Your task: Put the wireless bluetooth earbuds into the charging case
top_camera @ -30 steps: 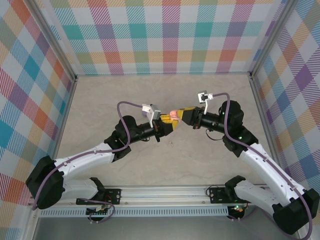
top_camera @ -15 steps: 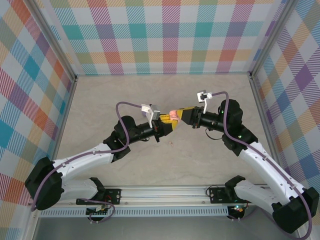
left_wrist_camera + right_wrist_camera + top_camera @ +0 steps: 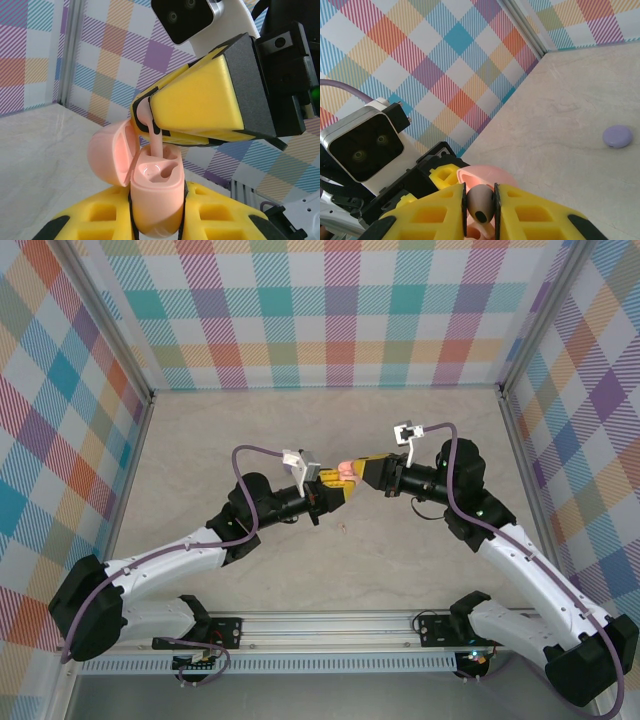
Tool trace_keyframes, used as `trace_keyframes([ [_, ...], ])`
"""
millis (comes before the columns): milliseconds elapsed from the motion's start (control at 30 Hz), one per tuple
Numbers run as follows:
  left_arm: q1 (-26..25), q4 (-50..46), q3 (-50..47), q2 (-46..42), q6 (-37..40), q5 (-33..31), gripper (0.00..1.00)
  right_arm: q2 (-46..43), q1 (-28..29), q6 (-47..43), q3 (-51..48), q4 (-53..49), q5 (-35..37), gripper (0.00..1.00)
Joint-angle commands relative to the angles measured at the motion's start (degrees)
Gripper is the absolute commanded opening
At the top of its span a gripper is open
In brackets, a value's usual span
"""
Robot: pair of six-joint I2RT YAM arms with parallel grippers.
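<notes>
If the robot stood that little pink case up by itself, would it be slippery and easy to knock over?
Probably slippery: the pink case looks smooth and glossy where the left gripper squeezes it. It would likely tip easily, since its rounded body is narrow and the open lid hangs off one side. It seems stiff, showing no dent in the grip.

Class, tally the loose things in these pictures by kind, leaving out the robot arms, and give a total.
Pink charging case, lid open: 1
Pink earbud: 1
Purple round disc: 1
Tiny pale piece, too small to identify: 1
Total: 4
</notes>
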Motion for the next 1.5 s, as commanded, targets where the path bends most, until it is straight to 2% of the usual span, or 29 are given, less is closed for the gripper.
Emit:
trace_keyframes([
  [0, -1.57, 1.53, 0.59, -0.65, 1.74, 0.18, 0.12, -0.20, 0.40, 0.83, 1.77, 1.29, -1.34, 0.20],
  [733, -1.72, -0.14, 1.65, -0.51, 2.33, -1.30, 0.11, 1.20, 1.00, -0.98, 3.66, -2.30, -1.92, 0.21],
  [1467, -1.72, 2.10, -0.12, -2.44, 2.10, -3.73, 0.10, 1.20, 1.09, -2.49, 3.57, -5.91, -1.49, 0.21],
])
